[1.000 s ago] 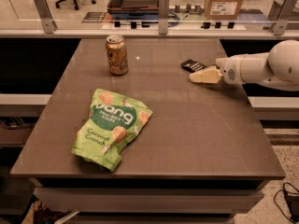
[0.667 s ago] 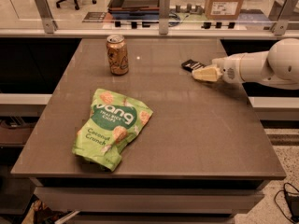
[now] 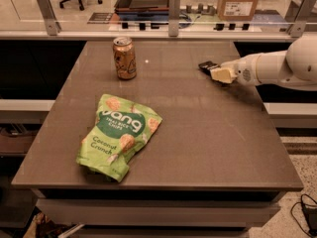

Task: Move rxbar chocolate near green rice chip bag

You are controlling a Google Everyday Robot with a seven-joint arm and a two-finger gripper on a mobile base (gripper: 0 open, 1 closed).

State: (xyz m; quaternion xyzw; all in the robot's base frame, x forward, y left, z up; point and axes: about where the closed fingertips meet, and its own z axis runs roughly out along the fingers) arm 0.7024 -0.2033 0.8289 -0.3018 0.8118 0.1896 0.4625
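the rxbar chocolate (image 3: 206,66) is tilted up in the claw's grip over the surface (image 3: 208,133) near its far right corner, and the claw (image 3: 218,74) sits low right against it, reaching in from the right edge of the view on the white arm (image 3: 277,67). the bar shows as a small dark sliver poking out past the claw's tip, on the side toward the left and back of the view. the claw's cream tip covers the bar's near end, so the two look to be touching, and the claw is already closed around the bar

what shows of the bar seems to run slantwise, roughly in line with the claw's reach, though too much is hidden to be sure

the green rice chip bag (image 3: 118,136) lies well apart from both, crumpled on the near left part of the surface. from the claw it sits down and to the left in the view, so the carry looks like a long diagonal across open tabletop. the orange-gold can (image 3: 124,58) stands upright at the far left, off that diagonal and beyond the bag, so it likely stays out of the way
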